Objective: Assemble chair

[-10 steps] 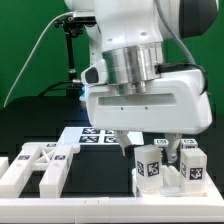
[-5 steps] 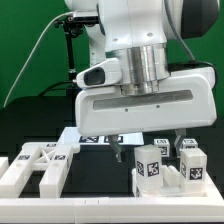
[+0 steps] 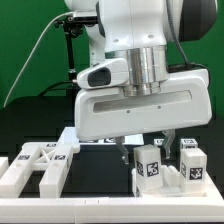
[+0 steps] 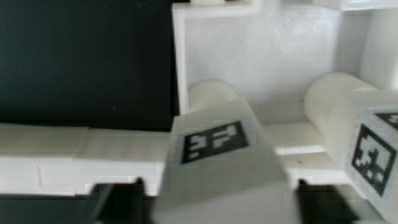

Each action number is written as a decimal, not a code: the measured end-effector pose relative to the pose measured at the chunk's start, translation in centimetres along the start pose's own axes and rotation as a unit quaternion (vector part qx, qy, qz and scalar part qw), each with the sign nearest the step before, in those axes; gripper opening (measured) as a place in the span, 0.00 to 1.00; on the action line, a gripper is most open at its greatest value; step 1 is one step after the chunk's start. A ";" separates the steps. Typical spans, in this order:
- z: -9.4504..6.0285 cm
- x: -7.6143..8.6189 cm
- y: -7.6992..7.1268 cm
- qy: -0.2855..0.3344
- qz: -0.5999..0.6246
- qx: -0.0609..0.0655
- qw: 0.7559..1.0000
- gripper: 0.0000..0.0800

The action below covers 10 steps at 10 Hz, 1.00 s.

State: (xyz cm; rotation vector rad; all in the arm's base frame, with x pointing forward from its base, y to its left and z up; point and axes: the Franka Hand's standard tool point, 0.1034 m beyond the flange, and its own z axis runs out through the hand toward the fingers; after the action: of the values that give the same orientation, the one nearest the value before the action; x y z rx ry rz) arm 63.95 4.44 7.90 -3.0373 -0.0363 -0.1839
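Down at 4 o'clock in the exterior view, bits of the white plastic chair point(image 3: 166, 188) sit on the black surface point(image 3: 30, 135). Two blocky posts stand up there on a flat panel point(image 3: 140, 186). Each post has a square black-and-white tag on its side. The near post point(image 3: 150, 166) is at 5 o'clock and the far post point(image 3: 191, 165) is just beside it at 4 o'clock. The brace piece point(image 3: 38, 168), chunky with slanted bars, lies flat at 8 o'clock, well apart from the posts.

The big shiny white arm point(image 3: 140, 40) fills the middle. Its pincer point(image 3: 147, 156) hangs low over the near post, with one dark finger on each side of it.

From the wrist view, the near post point(image 4: 222, 140) looks smooth, with a flat tagged face. It sits between the two dark fingers point(image 4: 118, 205). The far post point(image 4: 356, 130) is next to it. The fingers do not press on the near post yet but just stand beside it.
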 end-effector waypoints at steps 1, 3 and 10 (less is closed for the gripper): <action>0.0 0.0 0.0 0.000 0.024 0.000 1.000 0.36; 0.0 0.0 -0.2 0.000 0.126 0.000 0.992 0.36; 0.2 -0.1 -1.1 0.007 0.566 0.009 0.824 0.36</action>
State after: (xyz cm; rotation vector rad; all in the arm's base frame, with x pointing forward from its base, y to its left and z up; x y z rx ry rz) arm 63.88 5.57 7.82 -2.4700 1.6540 -0.0862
